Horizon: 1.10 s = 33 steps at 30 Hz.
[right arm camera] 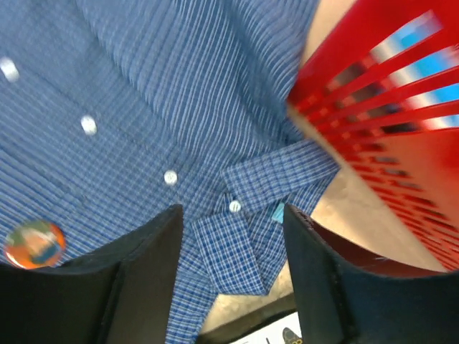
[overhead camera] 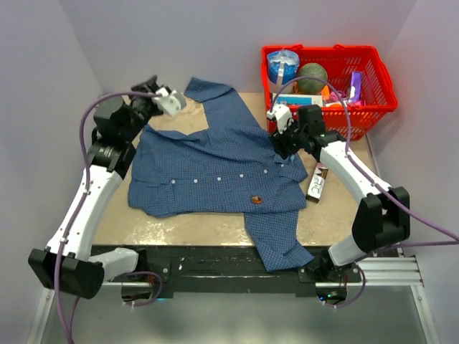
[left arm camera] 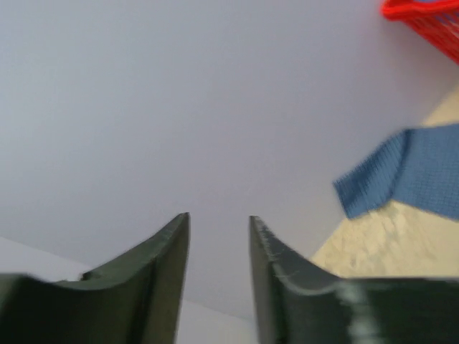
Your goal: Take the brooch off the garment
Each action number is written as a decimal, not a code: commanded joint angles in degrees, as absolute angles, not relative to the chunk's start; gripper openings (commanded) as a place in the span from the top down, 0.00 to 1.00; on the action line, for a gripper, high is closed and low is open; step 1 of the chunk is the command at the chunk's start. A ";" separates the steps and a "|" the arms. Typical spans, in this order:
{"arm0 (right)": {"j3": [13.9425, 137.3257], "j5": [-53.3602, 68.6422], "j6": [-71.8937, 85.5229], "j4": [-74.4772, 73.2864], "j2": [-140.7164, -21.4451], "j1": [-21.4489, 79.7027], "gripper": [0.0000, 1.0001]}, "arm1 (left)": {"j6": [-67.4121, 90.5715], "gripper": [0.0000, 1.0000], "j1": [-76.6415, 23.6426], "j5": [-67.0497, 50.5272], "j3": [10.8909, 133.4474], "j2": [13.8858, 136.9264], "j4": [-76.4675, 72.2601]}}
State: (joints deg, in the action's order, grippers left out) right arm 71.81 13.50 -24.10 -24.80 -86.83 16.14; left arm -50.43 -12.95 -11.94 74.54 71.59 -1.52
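Note:
The blue checked shirt (overhead camera: 215,168) lies spread flat on the table, collar to the right. The orange-brown brooch (overhead camera: 256,199) is pinned on its front near the lower edge; it also shows at the left edge of the right wrist view (right arm camera: 34,244). My right gripper (overhead camera: 278,123) is open and empty, raised over the shirt's collar (right arm camera: 276,179) beside the basket. My left gripper (overhead camera: 173,102) is open and empty at the table's far left, raised to the left of the back sleeve (left arm camera: 401,175), pointing at the wall.
A red basket (overhead camera: 373,107) with several items stands at the back right, close to my right gripper; it also shows in the right wrist view (right arm camera: 387,122). A dark snack packet (overhead camera: 317,183) lies right of the collar. One sleeve (overhead camera: 276,240) hangs over the front edge.

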 commanded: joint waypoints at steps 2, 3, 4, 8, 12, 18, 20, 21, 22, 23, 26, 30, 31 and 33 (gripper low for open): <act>67.86 13.89 -34.10 -26.37 -89.56 16.00 0.46 | -53.96 0.73 -10.81 -18.12 59.60 75.94 34.18; 66.63 12.41 -34.80 -25.58 -90.52 16.08 0.47 | -53.88 0.74 -10.72 -17.67 56.89 75.68 34.36; 66.19 11.78 -35.41 -25.40 -91.05 16.00 0.52 | -53.70 0.78 -10.72 -17.23 55.56 75.50 34.28; 66.00 9.67 -38.93 -26.98 -94.56 16.08 0.72 | -53.00 0.85 -10.64 -13.99 49.49 75.76 31.04; 64.95 7.65 -40.25 -26.37 -97.20 16.00 0.75 | -51.86 0.87 -10.20 -11.52 44.57 76.29 27.87; 63.54 2.47 -38.95 -24.09 -100.81 16.08 0.77 | -51.06 0.92 -6.77 -5.54 41.75 78.22 23.56; 64.16 0.98 -37.54 -23.82 -101.51 16.08 0.77 | -51.94 0.92 -4.85 -3.01 41.40 79.10 22.85; 64.42 0.79 -36.31 -23.47 -101.51 16.17 0.77 | -52.55 0.92 -4.23 -2.12 41.05 80.06 22.76; 64.60 0.62 -35.86 -23.29 -101.43 16.35 0.76 | -53.08 0.93 -3.61 -1.15 40.87 80.50 22.68; 64.77 0.35 -35.42 -23.20 -101.43 16.43 0.76 | -54.22 0.93 -2.12 -0.19 40.61 80.86 22.15; 65.48 0.18 -32.79 -23.38 -101.60 16.61 0.76 | -56.33 0.94 0.95 1.48 39.47 81.39 19.96; 66.00 -0.27 -30.68 -23.55 -101.95 16.79 0.75 | -57.04 0.94 3.69 2.64 40.59 82.96 20.21; 66.44 -0.09 -30.41 -24.08 -101.87 16.87 0.75 | -56.52 0.96 3.69 1.68 41.82 82.88 21.69; 69.50 2.35 -29.62 -27.41 -100.65 16.79 0.74 | -55.02 0.94 3.60 -6.12 47.51 81.05 28.54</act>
State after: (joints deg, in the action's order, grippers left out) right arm 64.07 0.80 -32.73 -25.26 -102.13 16.51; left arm -55.13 3.33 0.80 39.79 82.85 22.61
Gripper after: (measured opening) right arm 0.253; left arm 0.049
